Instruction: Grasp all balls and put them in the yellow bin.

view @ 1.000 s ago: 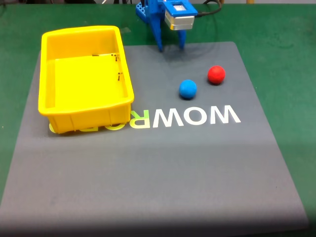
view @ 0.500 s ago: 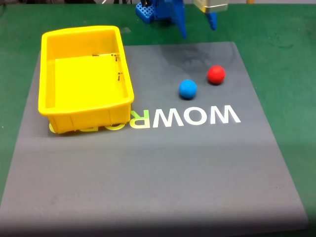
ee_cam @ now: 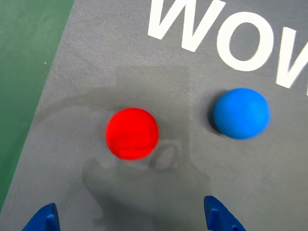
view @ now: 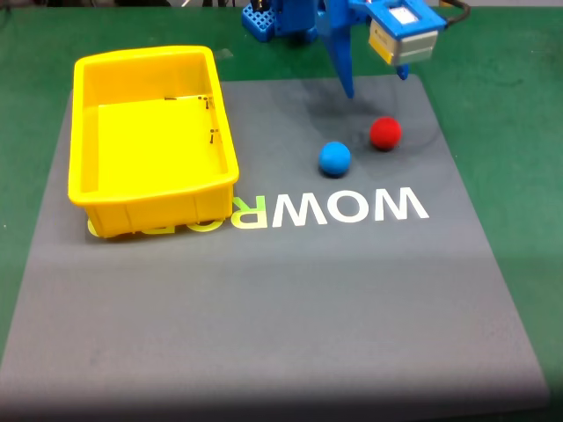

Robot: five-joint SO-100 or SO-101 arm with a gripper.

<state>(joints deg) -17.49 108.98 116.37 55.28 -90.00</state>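
Observation:
The red ball [view: 385,133] and the blue ball [view: 334,158] lie apart on the grey mat, right of the yellow bin [view: 220,167]. In the wrist view the red ball [ee_cam: 132,133] sits left of the blue ball [ee_cam: 240,113]. My blue gripper [view: 376,84] hovers above the mat's far edge, just behind the red ball, open with nothing between its fingers. Its two fingertips [ee_cam: 219,219] poke in at the bottom of the wrist view, with the gripper [ee_cam: 132,220] straddling the red ball's line.
A grey mat [view: 281,299] with white lettering lies on a green table [view: 510,105]. The arm's blue base [view: 273,18] stands behind the mat's far edge.
The gripper swung from the mat's far middle edge to the right and now hangs behind the red ball. Balls and bin have not moved.

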